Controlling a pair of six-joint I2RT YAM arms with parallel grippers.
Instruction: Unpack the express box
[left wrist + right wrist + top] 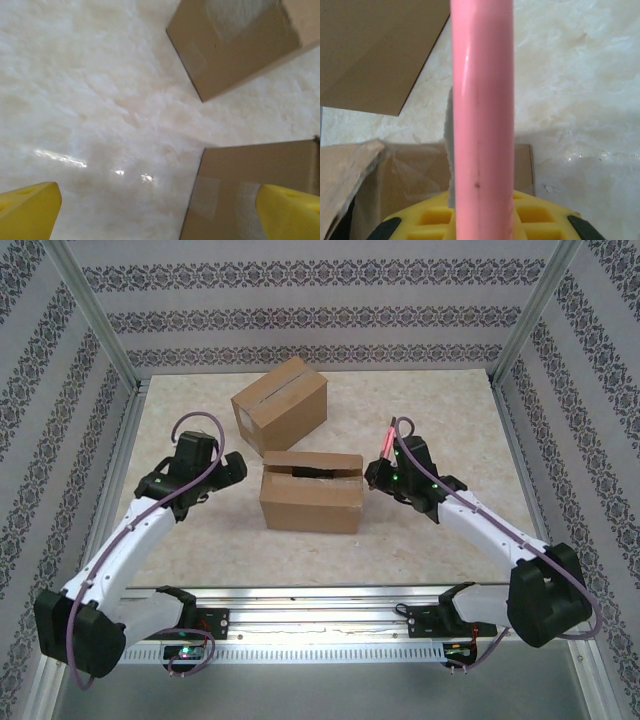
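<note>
Ahead of me the near box [311,502], brown cardboard, sits upright, its top seam split into a dark gap. At its 12 o'clock, apart, the second box [280,403] lies skewed. At its 3 o'clock my pink stick [385,444] tilts upward.

The tabletop [200,540] is showing a cream, marbled pattern. The near box [311,502] and the far box [280,403] are showing plain cardboard brown with pale, clear tape patches. The walls [300,315] are wearing grey-violet ornamental stripes on white. The left claw [232,470] is showing yellow fingers [30,212]. The stick [482,100] in the yellow-padded right claw [378,472] is glowing pink. The arms [130,540] are gleaming white with black joints.
</note>
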